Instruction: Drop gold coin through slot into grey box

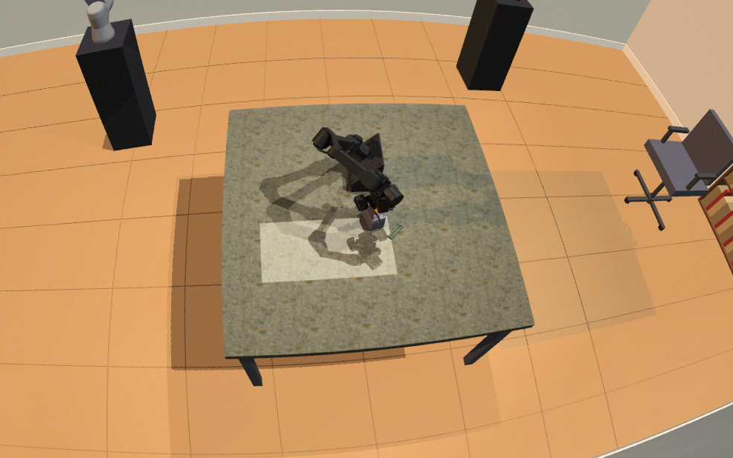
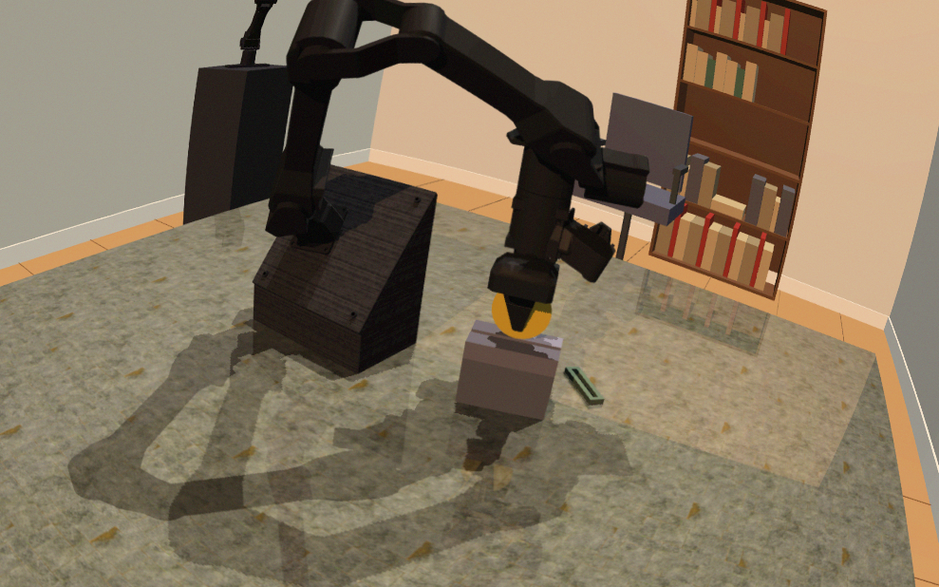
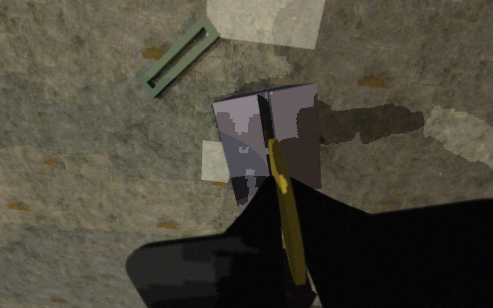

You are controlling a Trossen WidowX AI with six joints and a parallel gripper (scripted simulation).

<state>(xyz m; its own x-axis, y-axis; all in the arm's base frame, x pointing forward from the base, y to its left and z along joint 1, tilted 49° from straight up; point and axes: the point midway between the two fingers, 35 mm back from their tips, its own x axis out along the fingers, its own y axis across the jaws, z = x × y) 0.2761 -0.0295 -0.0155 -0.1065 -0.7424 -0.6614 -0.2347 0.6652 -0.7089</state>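
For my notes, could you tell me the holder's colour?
Green; the holder shows best in the wrist view.
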